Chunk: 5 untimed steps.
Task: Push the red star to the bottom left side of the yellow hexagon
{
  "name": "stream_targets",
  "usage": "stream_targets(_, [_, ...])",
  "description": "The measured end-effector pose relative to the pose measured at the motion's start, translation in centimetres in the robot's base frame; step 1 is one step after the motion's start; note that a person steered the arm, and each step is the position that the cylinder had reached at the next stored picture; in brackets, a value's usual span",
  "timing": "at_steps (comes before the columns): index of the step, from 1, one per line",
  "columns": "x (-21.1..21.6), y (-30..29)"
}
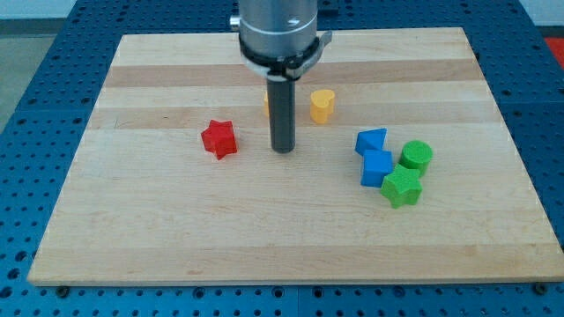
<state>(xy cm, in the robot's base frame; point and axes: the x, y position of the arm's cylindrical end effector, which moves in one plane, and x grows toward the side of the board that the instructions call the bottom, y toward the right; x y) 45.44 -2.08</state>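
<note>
The red star (218, 139) lies on the wooden board (176, 238), left of centre. My tip (283, 150) rests on the board about 70 pixels to the star's right, not touching it. A yellow block (265, 106), mostly hidden behind the rod, shows only as a sliver at the rod's left edge; its shape cannot be made out. A yellow heart-like block (322, 105) sits right of the rod, above my tip.
A cluster sits at the view's right: a blue block (371, 140), a blue cube (377, 167), a green cylinder (416, 156) and a green star (403, 187). The board lies on a blue perforated table (35, 88).
</note>
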Motion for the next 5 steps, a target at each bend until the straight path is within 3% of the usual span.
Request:
stream_targets(2, [4.4, -6.8])
stream_targets(3, [4.8, -10.4])
stream_targets(5, [2.4, -12.0])
